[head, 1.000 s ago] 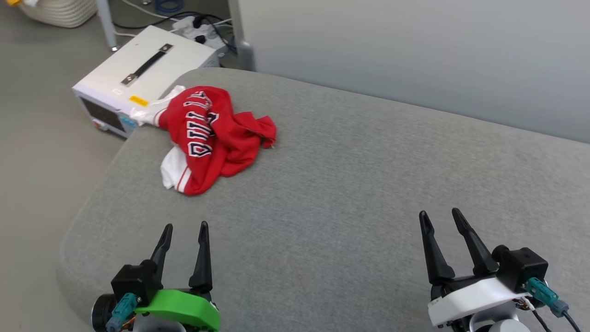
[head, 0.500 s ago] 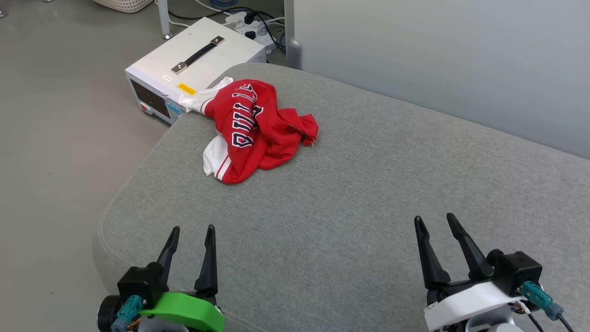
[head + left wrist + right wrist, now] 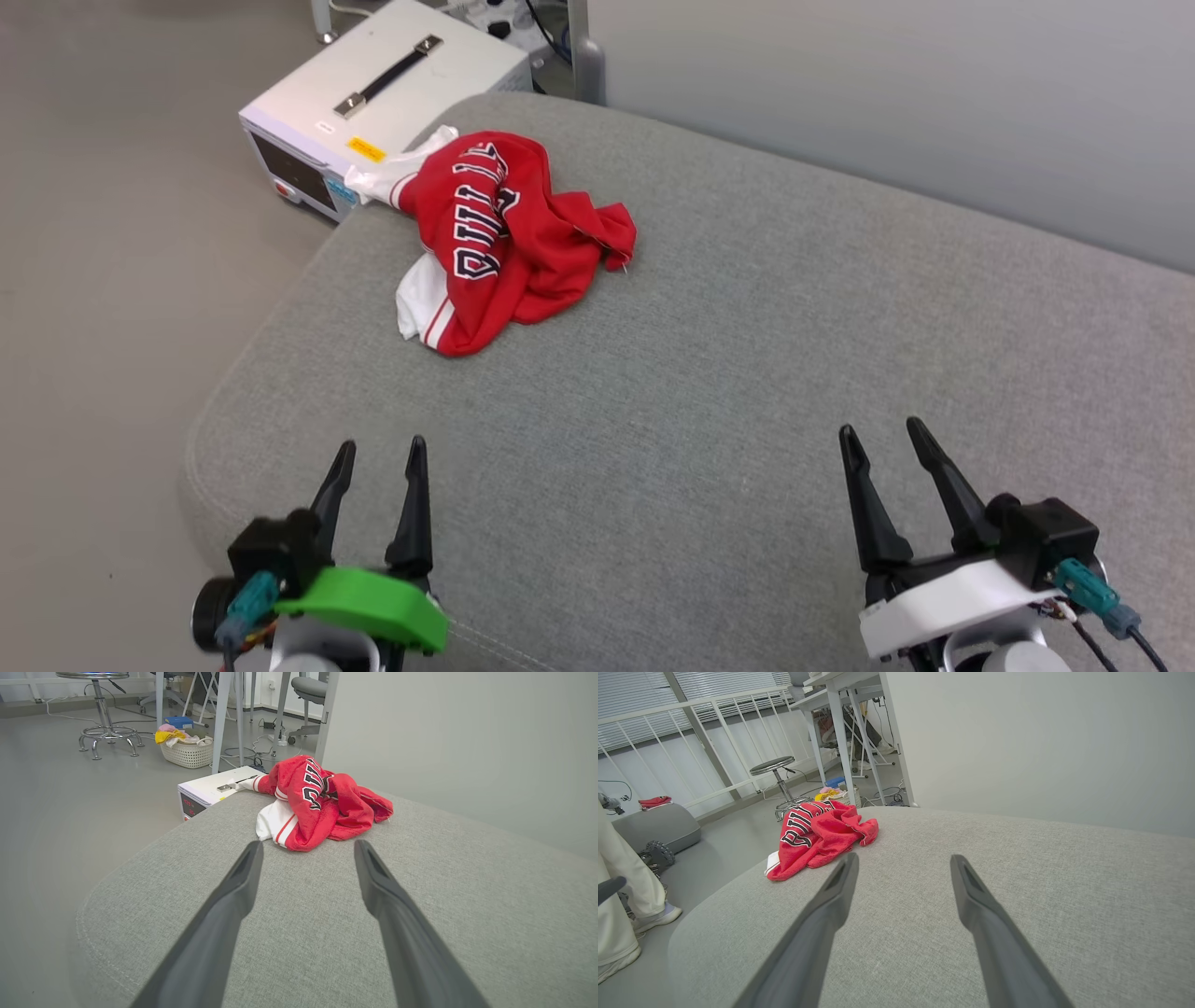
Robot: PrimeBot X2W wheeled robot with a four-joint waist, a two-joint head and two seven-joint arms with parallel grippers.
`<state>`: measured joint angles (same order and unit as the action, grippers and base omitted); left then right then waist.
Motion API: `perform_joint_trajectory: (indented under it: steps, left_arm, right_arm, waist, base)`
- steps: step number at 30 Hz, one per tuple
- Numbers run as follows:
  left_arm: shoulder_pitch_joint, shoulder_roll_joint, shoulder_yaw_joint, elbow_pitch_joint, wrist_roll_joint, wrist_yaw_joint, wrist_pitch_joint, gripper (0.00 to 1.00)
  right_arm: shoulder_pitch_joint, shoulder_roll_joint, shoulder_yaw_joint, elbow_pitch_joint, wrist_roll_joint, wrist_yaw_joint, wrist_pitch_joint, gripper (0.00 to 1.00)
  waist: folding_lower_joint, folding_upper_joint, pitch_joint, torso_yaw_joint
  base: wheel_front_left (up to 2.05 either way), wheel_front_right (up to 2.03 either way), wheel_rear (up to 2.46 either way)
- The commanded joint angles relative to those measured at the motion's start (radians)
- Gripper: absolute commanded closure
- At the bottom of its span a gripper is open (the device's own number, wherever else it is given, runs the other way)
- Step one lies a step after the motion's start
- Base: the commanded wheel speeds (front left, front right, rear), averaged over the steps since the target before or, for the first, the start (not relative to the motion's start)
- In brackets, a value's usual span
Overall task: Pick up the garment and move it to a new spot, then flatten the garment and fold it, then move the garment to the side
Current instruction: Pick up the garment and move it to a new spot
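Garment: crumpled heap, laid at the far left corner of cushion; long axis judged roughly fore-aft.
Left end effector: jaws spread, nothing held; garment seen ahead, well apart.
Right end effector: jaws spread, empty; garment ahead-left, farther off.
Nearer arm: left, as judged.

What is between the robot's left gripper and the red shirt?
Nothing visible stands in the way. Bare grey cushion lies between the open left gripper and the crumpled shirt, which sits near the cushion's far left corner.
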<state>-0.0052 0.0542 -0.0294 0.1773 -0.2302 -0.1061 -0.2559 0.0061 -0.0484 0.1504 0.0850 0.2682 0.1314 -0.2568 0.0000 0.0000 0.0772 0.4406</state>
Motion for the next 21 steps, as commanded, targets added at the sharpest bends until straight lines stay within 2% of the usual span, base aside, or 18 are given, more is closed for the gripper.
perform_joint_trajectory:
  steps: [1,4,6,11,16,21]
  left_arm:
    - [-0.054,0.003,-0.002,0.031,-0.011,-0.010,-0.006,0.00]
    - [-0.152,0.043,-0.023,0.107,-0.033,-0.019,0.005,0.00]
    - [-0.238,0.085,-0.043,0.157,-0.046,-0.022,0.049,0.00]
    - [-0.467,0.190,-0.112,0.256,-0.127,-0.024,0.222,0.00]
    - [-0.666,0.327,-0.247,0.327,-0.187,-0.024,0.363,0.00]
    - [-0.822,0.418,-0.354,0.403,-0.333,-0.024,0.524,0.00]
  right_arm:
    - [-0.027,-0.002,0.000,-0.008,-0.017,-0.001,-0.005,0.00]
    - [-0.048,-0.002,0.005,-0.018,-0.042,-0.001,-0.005,0.00]
    - [-0.065,-0.005,0.009,-0.025,-0.057,-0.001,-0.005,0.00]
    - [-0.109,-0.016,0.027,-0.042,-0.075,-0.001,-0.005,0.00]
    - [-0.142,-0.024,0.032,-0.057,-0.089,-0.001,-0.005,0.00]
    - [-0.173,-0.028,0.046,-0.066,-0.099,-0.001,-0.005,0.00]
  waist:
    - [0.0000,0.0000,0.059,-0.032]
    - [0.0000,0.0000,0.106,-0.057]
    - [0.0000,0.0000,0.145,-0.080]
    - [0.0000,0.0000,0.236,-0.142]
    - [0.0000,0.0000,0.310,-0.188]
    - [0.0000,0.0000,0.375,-0.232]
  base:
    - [0.00,0.00,0.00]
    - [0.00,0.00,0.00]
    - [0.00,0.00,0.00]
    - [0.00,0.00,0.00]
    - [0.00,0.00,0.00]
    - [0.00,0.00,0.00]
